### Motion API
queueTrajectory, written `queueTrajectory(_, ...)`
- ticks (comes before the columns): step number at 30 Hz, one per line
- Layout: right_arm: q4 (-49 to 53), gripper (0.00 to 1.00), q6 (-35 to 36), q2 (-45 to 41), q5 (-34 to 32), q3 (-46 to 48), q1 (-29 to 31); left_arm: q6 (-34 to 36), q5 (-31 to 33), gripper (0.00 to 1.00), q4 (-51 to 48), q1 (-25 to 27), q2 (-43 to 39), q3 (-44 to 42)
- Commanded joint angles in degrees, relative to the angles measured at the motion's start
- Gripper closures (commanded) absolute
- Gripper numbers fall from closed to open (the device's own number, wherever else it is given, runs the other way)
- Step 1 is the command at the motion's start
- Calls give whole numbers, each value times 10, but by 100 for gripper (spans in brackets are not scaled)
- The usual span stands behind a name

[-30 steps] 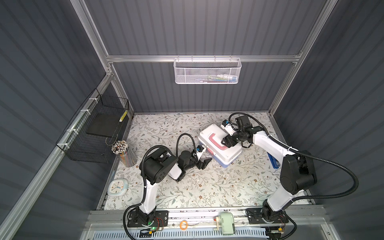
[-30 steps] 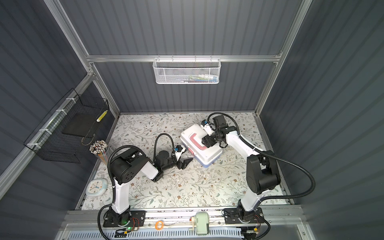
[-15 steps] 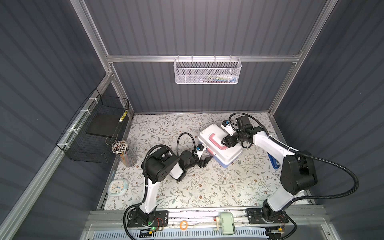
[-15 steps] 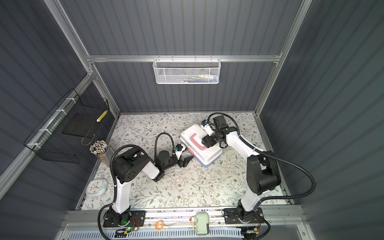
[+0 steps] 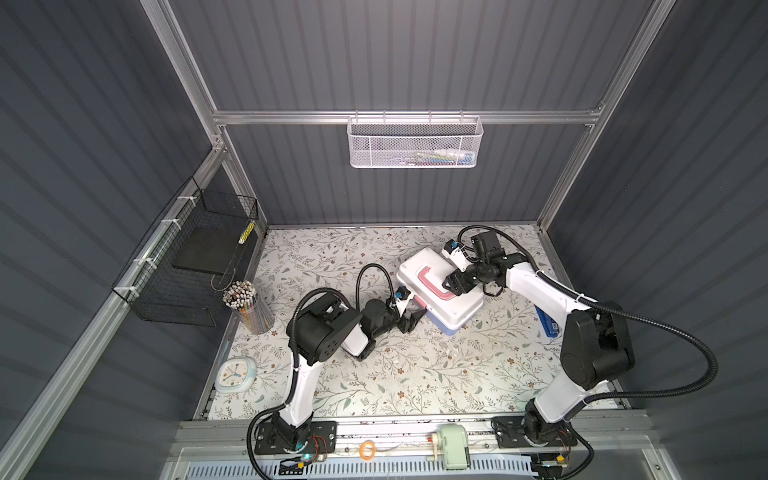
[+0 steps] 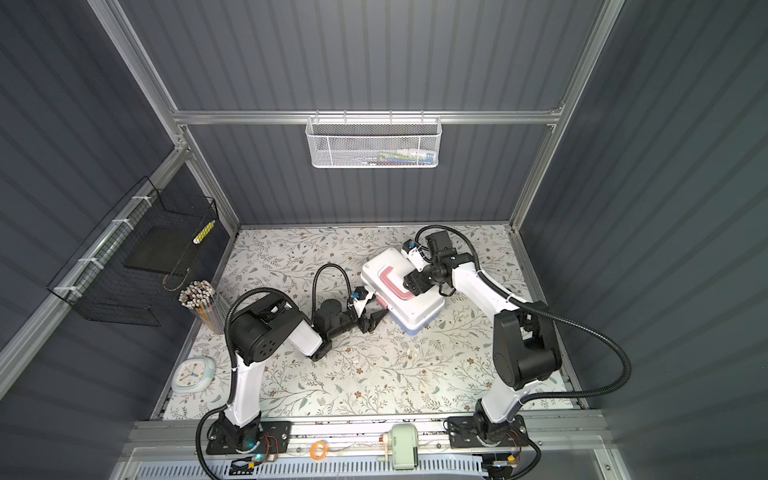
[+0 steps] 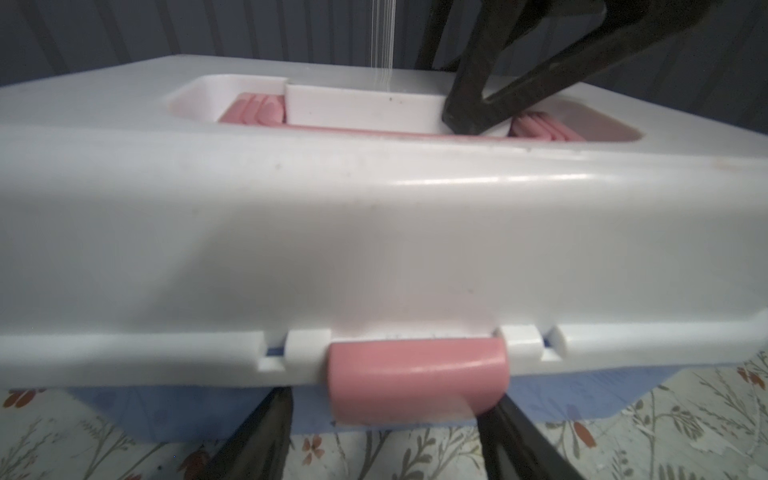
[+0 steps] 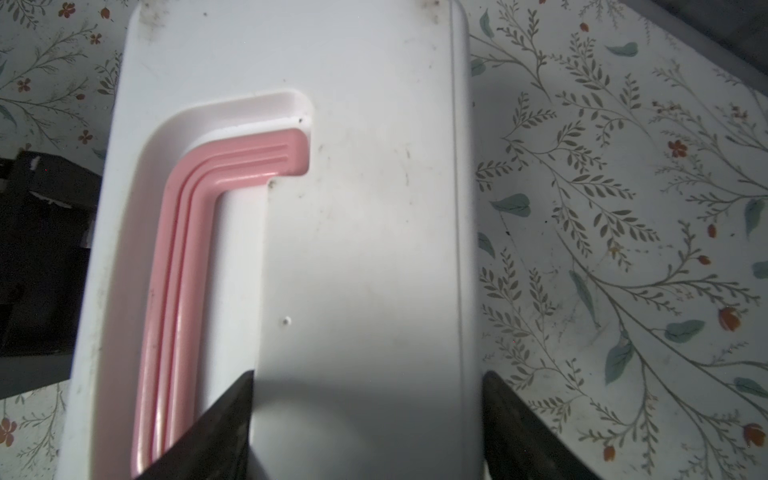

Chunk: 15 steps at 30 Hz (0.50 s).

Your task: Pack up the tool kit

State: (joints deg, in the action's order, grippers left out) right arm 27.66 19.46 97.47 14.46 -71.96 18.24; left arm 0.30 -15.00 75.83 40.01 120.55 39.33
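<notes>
Resting closed: glossy white-lidded tool kit [image 5: 440,291] | pink latch [image 7: 417,376] between spread left gripper [image 7: 390,440] | right gripper [image 8: 368,424] wide, on lid

Both top views look steeply down on the whole tabletop [image 5: 374,374]. Each wrist camera sits close to the box [image 7: 374,228], sharing its lid.

No lettering, brand, label or number can be read anywhere in these views. The small round-cornered white clock with a pale blue rim [image 5: 235,374], lying on the floral table surface in front of the clear cup of pencils, shows hands in both top views, but any numerals on its dial are too small to make out.
</notes>
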Motion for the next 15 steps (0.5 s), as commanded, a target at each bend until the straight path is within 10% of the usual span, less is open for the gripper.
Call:
queueTrajectory(1,159,39,0,67,29,51,21,-4,-2,32,1,4,12,14)
queueTrajectory(15,159,39,-6,73,20,50,21,-4,-5,35,-7,11,13,27)
